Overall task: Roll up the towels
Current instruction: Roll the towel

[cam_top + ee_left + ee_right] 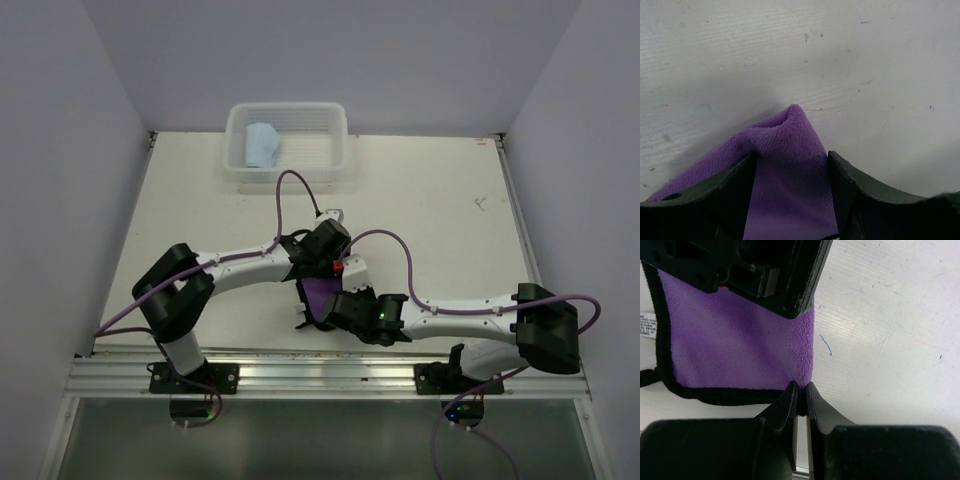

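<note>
Two arms work the purple towel [318, 296] mid-table: right gripper [801, 399] pinched tight on its black edge, left gripper [791, 165] straddling a raised fold, jaws wide; rolling barely begun, blue towel [263, 145] in basket [335, 140].

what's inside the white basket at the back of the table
A rolled light blue towel lies in the left part of the white basket. The rest of the basket floor looks bare; nothing shows under the towel.

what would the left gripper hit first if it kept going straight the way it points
Most likely the purple towel: a raised fold of it already sits between the left gripper fingers. Past that fold lies only the bare table.
</note>
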### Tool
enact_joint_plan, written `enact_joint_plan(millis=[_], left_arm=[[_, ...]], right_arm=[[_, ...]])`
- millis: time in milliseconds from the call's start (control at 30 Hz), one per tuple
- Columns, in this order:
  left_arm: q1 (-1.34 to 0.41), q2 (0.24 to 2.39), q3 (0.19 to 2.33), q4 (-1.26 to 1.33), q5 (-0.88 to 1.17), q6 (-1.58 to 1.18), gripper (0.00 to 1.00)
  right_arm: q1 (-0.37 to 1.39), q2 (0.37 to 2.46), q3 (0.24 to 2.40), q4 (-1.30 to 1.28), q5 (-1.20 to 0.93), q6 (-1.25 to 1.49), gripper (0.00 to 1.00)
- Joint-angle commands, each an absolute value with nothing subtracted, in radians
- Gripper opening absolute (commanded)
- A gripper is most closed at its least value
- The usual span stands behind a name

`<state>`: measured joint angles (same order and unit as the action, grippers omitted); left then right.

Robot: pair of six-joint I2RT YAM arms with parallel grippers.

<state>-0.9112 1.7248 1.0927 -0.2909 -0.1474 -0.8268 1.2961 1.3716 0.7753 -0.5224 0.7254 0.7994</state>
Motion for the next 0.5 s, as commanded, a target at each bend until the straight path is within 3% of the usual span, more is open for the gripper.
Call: enact_joint_plan(millis=[0, 467], left_arm=[[-0.919, 1.732, 1.143, -0.316, -0.196, -0.818, 0.62], [-0.919, 1.756, 1.186, -0.337, -0.224, -0.808, 0.57]], right_arm=[[1.302, 1.342, 0.775, -0.489, 0.790, 0.830, 0.00], [1.308, 1.354, 0.775, -0.499, 0.798, 0.828, 0.00]])
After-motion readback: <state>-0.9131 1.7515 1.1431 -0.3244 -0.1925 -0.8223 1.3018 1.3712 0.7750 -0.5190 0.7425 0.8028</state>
